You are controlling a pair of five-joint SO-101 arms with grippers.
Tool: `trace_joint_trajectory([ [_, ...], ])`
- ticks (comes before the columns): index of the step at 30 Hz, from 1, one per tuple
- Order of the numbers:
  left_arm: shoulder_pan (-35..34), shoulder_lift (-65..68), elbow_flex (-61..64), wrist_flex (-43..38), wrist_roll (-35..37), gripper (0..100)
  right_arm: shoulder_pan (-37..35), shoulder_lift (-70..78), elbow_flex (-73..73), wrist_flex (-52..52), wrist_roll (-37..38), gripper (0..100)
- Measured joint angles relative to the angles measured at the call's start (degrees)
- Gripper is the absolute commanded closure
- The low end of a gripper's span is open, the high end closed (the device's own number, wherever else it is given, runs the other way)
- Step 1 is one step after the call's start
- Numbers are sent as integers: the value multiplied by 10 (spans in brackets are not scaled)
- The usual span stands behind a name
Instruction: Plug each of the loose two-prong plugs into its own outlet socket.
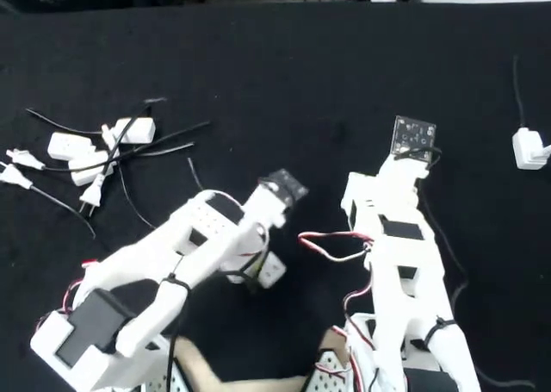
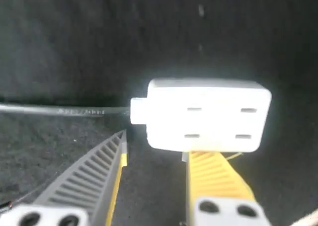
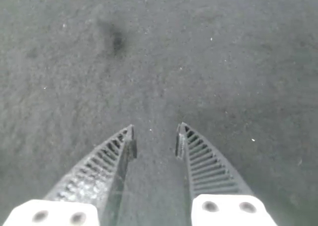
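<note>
Socket block, white, cabled: on black cloth, touching one tip of left gripper, whose fingers are spread, probably lined up to steady it. Right gripper: released, above bare cloth. Plugs: tangled, in a heap.

We are looking at a black cloth table. A white socket block is lying just beyond the left gripper. A tangle of plugs and sockets is lying well to its left. Another socket is sitting well apart from the right gripper.
</note>
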Motion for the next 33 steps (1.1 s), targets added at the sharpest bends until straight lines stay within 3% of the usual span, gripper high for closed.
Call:
trace_joint_trajectory([
  [3,4,0,0,-62,62,746,0,0,0,0,0,864],
  [8,5,1,5,-137,160,755,0,0,0,0,0,864],
  [17,6,1,-47,-105,163,754,0,0,0,0,0,864],
  [24,-42,1,-63,-111,187,755,0,0,0,0,0,864],
  [30,-53,1,-127,2,109,755,0,0,0,0,0,864],
  [33,-90,1,-149,17,102,755,0,0,0,0,0,864],
])
